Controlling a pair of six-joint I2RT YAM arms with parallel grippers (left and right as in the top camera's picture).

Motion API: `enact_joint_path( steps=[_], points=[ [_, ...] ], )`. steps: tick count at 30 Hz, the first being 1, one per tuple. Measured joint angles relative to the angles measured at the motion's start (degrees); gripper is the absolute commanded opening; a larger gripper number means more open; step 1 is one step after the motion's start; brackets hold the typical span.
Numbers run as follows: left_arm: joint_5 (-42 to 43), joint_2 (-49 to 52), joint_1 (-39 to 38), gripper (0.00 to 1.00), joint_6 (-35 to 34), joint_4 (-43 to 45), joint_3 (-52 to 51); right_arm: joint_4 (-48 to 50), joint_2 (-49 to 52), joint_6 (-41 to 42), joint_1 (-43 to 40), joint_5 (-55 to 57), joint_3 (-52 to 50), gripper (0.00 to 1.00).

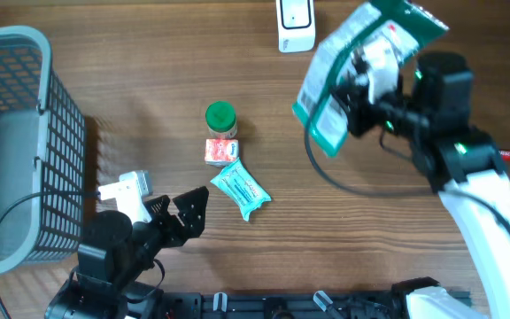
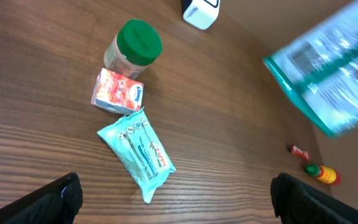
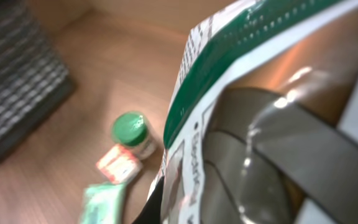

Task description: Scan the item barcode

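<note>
The green-and-white foil bag (image 3: 229,59) smears across the right wrist view, print unreadable; overhead, the grey mesh basket (image 1: 60,142) runs off the left edge.

Basket (image 1: 25,133) at counter (image 1: 149,53) left edge. Jar (image 1: 220,118), carton (image 1: 220,151), wipes pack (image 1: 240,190) in close line at centre, jar farthest. Scanner (image 1: 295,25) at far edge; bag (image 1: 361,71) aloft just right of it.

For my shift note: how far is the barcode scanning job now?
Done: the green-and-white bag is lifted off the table. In hand: the right tool, shut on it, holds it up near the white device; whether it has scanned cannot be seen. Remaining: the jar, small box and wipes pack lie on the table; the left tool is open.
</note>
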Motion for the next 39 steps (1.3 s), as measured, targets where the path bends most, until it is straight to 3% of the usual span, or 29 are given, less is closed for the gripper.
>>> enact_joint_path(
  steps=[12,26,31,39],
  points=[
    [0.0,0.0,0.0,1.00,0.0,0.0,0.0,31.3,14.6,-5.1,0.9,11.5,0.0,0.05],
    [0.0,0.0,0.0,1.00,0.0,0.0,0.0,55.0,39.6,-34.1,8.3,33.7,4.1,0.05],
    [0.0,0.0,0.0,1.00,0.0,0.0,0.0,57.8,46.0,-44.6,10.8,39.3,9.1,0.04],
    [0.0,0.0,0.0,1.00,0.0,0.0,0.0,58.7,47.9,-52.1,13.4,42.9,11.0,0.04]
  ],
)
